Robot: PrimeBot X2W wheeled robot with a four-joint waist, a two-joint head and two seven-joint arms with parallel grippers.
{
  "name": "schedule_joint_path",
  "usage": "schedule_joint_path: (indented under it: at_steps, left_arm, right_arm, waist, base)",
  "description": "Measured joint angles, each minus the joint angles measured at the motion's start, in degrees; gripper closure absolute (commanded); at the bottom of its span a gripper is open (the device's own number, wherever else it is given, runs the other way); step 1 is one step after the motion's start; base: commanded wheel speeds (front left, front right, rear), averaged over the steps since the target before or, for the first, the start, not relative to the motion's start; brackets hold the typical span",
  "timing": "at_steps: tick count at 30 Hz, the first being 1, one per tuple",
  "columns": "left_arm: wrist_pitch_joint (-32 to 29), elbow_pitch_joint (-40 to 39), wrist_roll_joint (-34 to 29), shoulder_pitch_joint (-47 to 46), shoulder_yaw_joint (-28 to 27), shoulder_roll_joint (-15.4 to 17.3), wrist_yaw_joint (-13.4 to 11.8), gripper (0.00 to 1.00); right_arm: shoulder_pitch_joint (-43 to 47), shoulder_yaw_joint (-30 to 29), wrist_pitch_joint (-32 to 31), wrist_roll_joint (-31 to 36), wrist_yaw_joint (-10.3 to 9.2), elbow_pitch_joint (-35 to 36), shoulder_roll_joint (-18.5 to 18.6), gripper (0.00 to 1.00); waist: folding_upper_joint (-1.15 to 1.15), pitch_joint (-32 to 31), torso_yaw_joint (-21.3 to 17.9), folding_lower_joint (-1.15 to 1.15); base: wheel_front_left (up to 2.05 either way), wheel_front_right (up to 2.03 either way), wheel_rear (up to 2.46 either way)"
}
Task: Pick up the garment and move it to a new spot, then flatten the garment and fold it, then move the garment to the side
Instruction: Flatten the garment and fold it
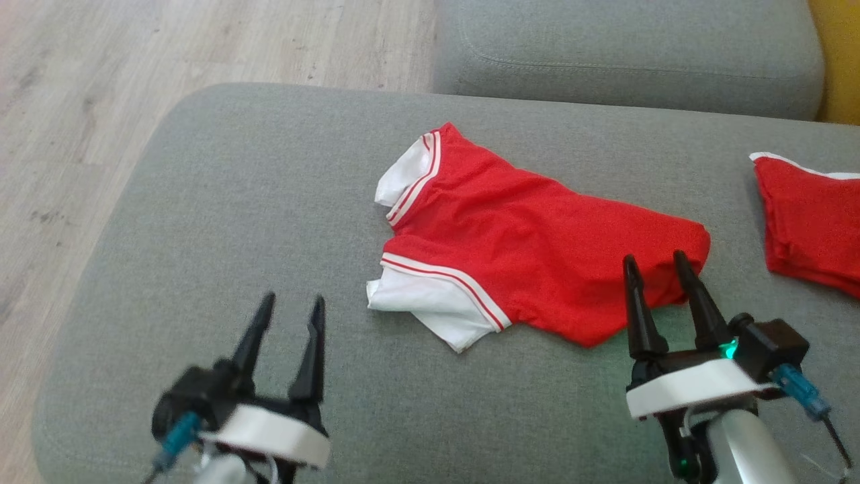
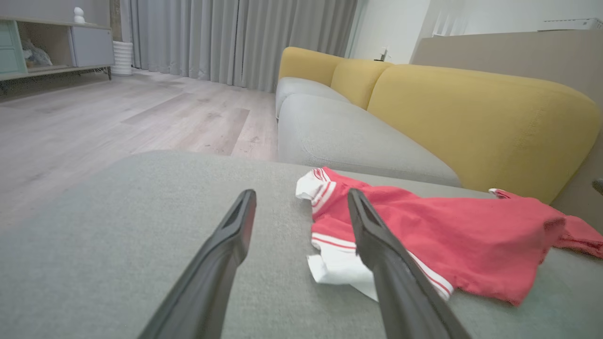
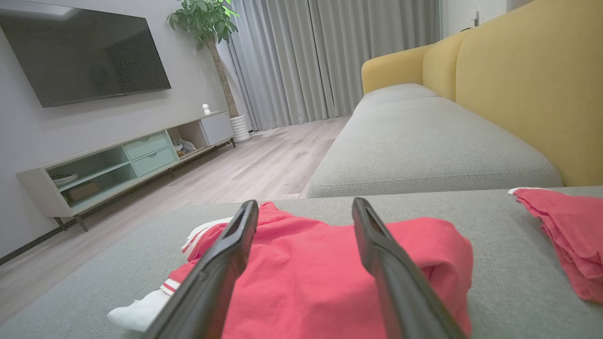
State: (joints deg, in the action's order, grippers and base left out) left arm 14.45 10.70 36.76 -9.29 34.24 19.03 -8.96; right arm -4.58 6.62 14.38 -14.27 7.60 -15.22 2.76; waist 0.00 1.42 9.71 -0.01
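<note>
While the wide grey seat cushion [image 1: 222,202] stretches beneath both pairs of fingers, the red garment [image 1: 537,249] with white striped sleeves lies rumpled on it. It sits ahead and to the right of the left gripper [image 1: 292,299], and its right end lies below the tips of the right gripper [image 1: 655,259], not touching them. Another red cloth [image 1: 813,222] lies to the right of the right fingers. Both pairs of fingers are spread wide, gripping nothing.
</note>
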Motion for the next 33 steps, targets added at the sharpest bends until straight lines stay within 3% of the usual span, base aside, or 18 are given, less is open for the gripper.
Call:
schedule_joint_path:
  at_steps: [2,8,13,16,22,33]
  left_arm:
    - [0.0,-0.2,-1.9,2.7,-1.1,-1.5,0.9,0.0]
    - [0.0,1.3,-7.8,2.3,-2.2,-1.4,5.6,0.0]
    - [-1.9,4.8,-10.9,-2.2,4.0,-1.5,11.4,0.0]
    - [-4.6,7.2,-12.2,-3.8,7.7,-2.1,13.4,0.0]
    - [-6.5,11.9,-13.2,-7.0,12.0,-3.7,14.9,0.0]
    - [-7.7,21.0,-14.0,-16.0,14.6,-4.4,16.1,0.0]
  right_arm:
    - [0.5,0.3,0.0,0.0,0.0,0.0,0.0,0.0]
    - [0.6,1.2,0.0,0.0,0.0,0.0,0.0,0.0]
    - [0.5,1.2,0.0,-0.3,0.0,0.0,0.0,0.0]
    - [0.5,1.3,0.0,-0.3,0.0,0.0,0.0,0.0]
    - [-0.1,1.2,0.0,-0.3,0.0,0.3,0.0,0.0]
    - [-3.2,1.0,0.0,-1.1,0.0,1.5,0.0,0.0]
  waist:
    - [0.0,-0.2,-0.3,0.01]
    - [0.0,0.0,-1.6,0.01]
    - [0.0,0.8,-3.3,0.01]
    - [0.0,1.4,-4.6,0.01]
    - [0.0,3.7,-7.3,0.02]
    - [0.0,9.9,-11.4,0.03]
  base:
    - [0.0,0.0,0.0]
    - [0.0,0.0,0.0]
    - [0.0,0.0,0.0]
    - [0.0,0.0,0.0]
    - [0.0,0.0,0.0]
    - [0.0,0.0,0.0]
